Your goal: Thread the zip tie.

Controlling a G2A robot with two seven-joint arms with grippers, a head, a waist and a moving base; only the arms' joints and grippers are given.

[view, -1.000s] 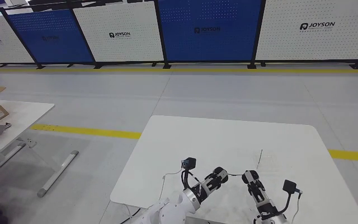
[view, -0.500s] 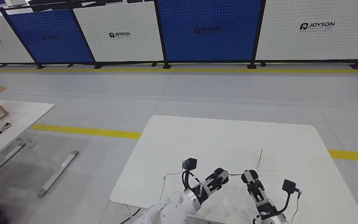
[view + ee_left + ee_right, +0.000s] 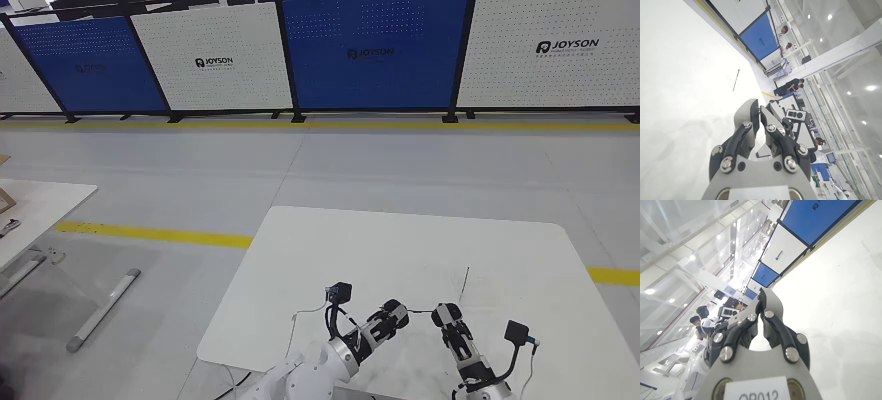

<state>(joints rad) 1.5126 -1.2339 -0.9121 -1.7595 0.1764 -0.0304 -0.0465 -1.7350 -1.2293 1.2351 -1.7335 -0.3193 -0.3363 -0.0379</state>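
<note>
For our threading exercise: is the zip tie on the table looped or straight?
Straight: the zip tie lies flat, ends apart, no loop.

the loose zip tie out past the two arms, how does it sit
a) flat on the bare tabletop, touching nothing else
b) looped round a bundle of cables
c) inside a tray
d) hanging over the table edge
a: the zip tie lies flat and by itself on the white table, with bare tabletop all round it.
</note>
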